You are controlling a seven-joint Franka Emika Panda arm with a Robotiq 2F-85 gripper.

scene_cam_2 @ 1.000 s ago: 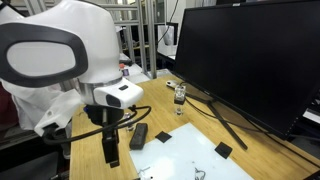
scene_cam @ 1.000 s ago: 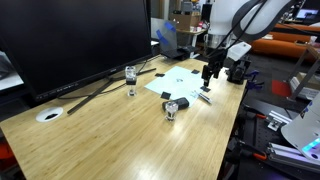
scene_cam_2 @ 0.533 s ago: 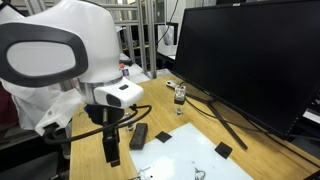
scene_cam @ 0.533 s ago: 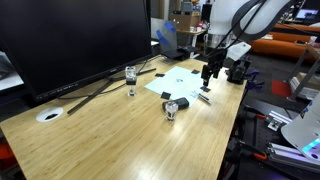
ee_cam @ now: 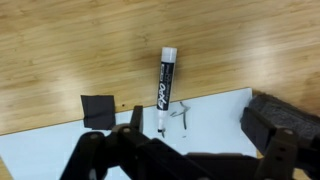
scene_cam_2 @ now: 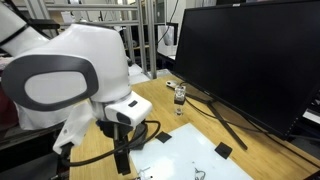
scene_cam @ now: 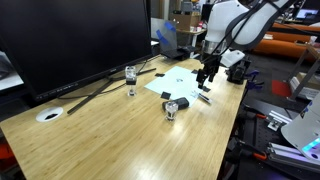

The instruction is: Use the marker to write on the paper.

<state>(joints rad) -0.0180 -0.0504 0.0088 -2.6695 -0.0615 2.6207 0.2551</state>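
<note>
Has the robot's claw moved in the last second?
Yes. In an exterior view the gripper has shifted sideways toward the monitor, nearer the paper.

Smooth wooden table, matt white paper, glossy plastic marker.

The arm is built of rounded glossy white shells with a grey oval joint cap. Above the matte black gripper, a thin black cable loops beside the wrist.

Marker: ahead of my wide-spread claw, lower end on paper, rest on wood.
Black tab: at paper's edge.
</note>
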